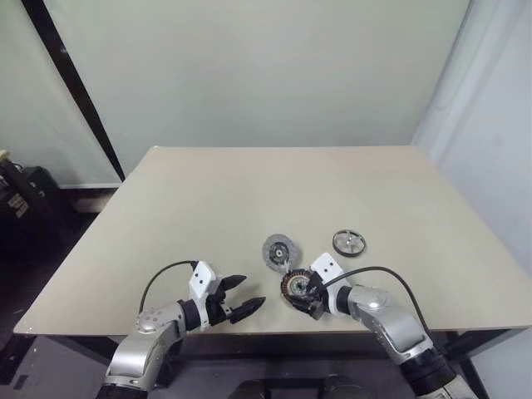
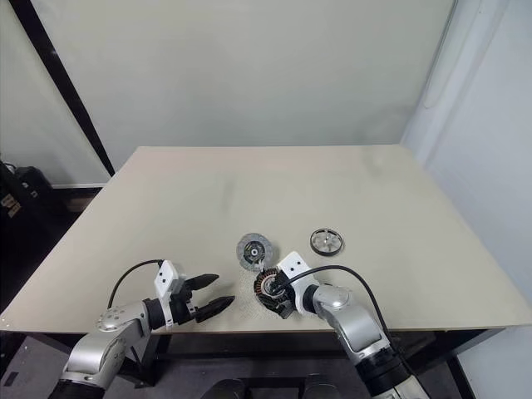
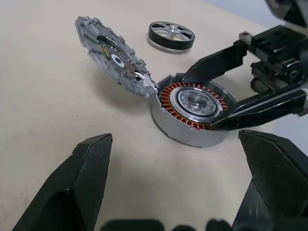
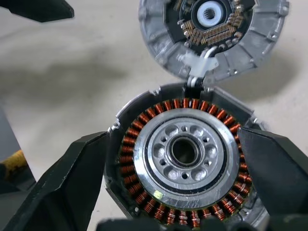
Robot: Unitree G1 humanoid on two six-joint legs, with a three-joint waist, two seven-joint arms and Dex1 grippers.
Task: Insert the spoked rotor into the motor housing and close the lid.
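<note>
**Housing Open on the Desk, Rotor Lying Apart**

The motor housing (image 4: 185, 159) rested on the beige desk (image 1: 249, 191), close to the near edge. Its ring of copper-brown windings faced upward around a pale metal centre with a dark hole in the middle. The lid (image 3: 113, 55) was joined to the rim of the housing by short white wires and stood swung open, tilted away from the housing, with its dark patterned inner face and pale bluish centre exposed.

The right gripper (image 1: 306, 293) was placed around the housing. Its two black fingers (image 3: 216, 60) stood apart, one on each side of the casing; in the right wrist view they flanked the ring of windings with the housing between them. Whether the fingers touched the casing wall I cannot tell.

The left gripper (image 1: 241, 298) hovered above the desk just to the left of the housing, and it pointed toward it. Its fingers were spread wide and nothing was between them.

The spoked rotor (image 1: 349, 243) lay flat on the desk, beyond the housing and to the right of it, well apart from both grippers. In the left wrist view it appeared as a dark-rimmed ring with silver spokes and a small central hub, near the open lid but not touching it.
</note>
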